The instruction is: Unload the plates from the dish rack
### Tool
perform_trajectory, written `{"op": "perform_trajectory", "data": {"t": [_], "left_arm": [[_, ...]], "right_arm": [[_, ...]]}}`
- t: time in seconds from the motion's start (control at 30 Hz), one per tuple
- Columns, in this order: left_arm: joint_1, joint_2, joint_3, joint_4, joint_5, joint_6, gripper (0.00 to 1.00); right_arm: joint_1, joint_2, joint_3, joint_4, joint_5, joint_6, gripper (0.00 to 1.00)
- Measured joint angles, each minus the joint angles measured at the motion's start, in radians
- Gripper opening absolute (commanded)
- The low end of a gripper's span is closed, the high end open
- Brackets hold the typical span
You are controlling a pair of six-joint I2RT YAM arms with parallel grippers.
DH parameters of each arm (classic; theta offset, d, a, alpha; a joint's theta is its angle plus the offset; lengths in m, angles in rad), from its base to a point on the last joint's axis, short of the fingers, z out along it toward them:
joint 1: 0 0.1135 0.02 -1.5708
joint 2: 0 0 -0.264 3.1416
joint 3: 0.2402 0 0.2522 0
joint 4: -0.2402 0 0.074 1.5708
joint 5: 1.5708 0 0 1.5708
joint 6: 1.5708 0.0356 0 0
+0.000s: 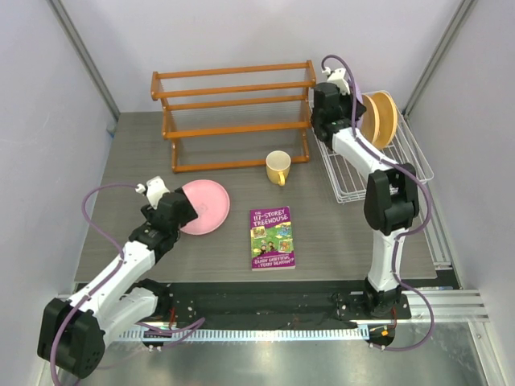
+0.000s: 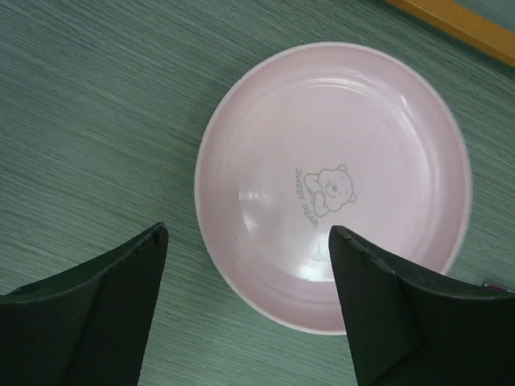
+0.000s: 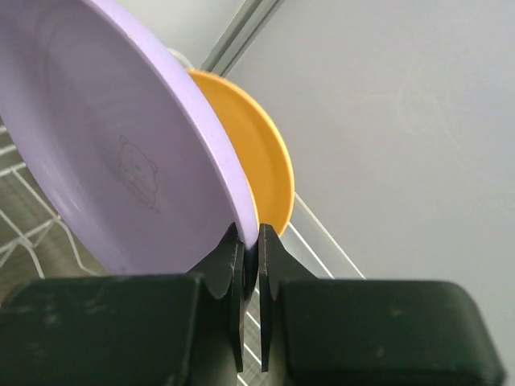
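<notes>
A grey bench [image 1: 338, 233] is enclosed by pale walls, and the white dish rack [image 1: 414, 153] is set on it. In the rack the lilac plate [image 3: 121, 161] and the orange plate [image 3: 257, 161] are stood on edge, side by side. The lilac plate's rim is clamped by the right gripper [image 3: 250, 241]. Well left of the rack the pink plate [image 1: 205, 205] is laid flat, with the left gripper [image 2: 245, 232] held there above, its fingers apart.

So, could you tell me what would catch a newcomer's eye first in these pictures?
Probably the right gripper pinching the rim of the round lilac plastic plate, which stands upright at the white wire dish rack on the far right, with the orange-tan plastic plate just behind it. Next, the round pink plastic plate lying flat on the grey table by the open left gripper.
</notes>
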Motion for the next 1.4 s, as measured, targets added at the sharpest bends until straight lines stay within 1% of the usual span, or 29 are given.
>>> {"op": "perform_trajectory", "data": {"t": [0.17,0.27,0.33,0.4,0.47,0.53,0.6,0.67,0.77,0.87,1.03,1.17,1.4], "left_arm": [[0.0,0.006,0.009,0.0,0.003,0.009,0.83],[0.0,0.008,0.014,-0.001,0.008,0.02,0.84],[0.0,0.011,0.025,0.0,0.018,0.027,0.85],[0.0,0.011,0.043,0.006,0.045,0.046,0.85],[0.001,0.015,0.063,0.032,0.103,0.073,0.85],[0.001,0.024,0.08,0.067,0.174,0.097,0.85],[0.001,0.047,0.109,0.101,0.266,0.118,0.85],[0.001,0.072,0.138,0.139,0.349,0.129,0.85],[0.001,0.103,0.161,0.192,0.442,0.133,0.85],[0.001,0.127,0.166,0.233,0.516,0.133,0.85],[0.001,0.144,0.162,0.31,0.604,0.123,0.85],[0.001,0.143,0.129,0.405,0.652,0.109,0.85],[0.001,0.153,0.098,0.506,0.717,0.066,0.84]], "right_arm": [[0.027,-0.005,-0.063,0.256,0.111,-0.142,0.01],[0.029,-0.039,-0.135,0.286,0.136,-0.156,0.01],[0.026,-0.093,-0.177,0.229,0.14,-0.118,0.01],[0.026,-0.174,-0.193,0.104,0.127,-0.033,0.01],[0.029,-0.281,-0.196,-0.036,0.085,0.075,0.01],[0.044,-0.395,-0.206,-0.129,0.052,0.165,0.01],[0.084,-0.528,-0.225,-0.217,0.016,0.255,0.01],[0.152,-0.648,-0.236,-0.299,-0.039,0.35,0.01],[0.227,-0.737,-0.251,-0.378,-0.128,0.467,0.01],[0.27,-0.775,-0.307,-0.449,-0.251,0.575,0.01],[0.313,-0.759,-0.404,-0.528,-0.444,0.698,0.01],[0.334,-0.761,-0.459,-0.531,-0.561,0.768,0.01],[0.351,-0.766,-0.531,-0.496,-0.682,0.856,0.01]]}}
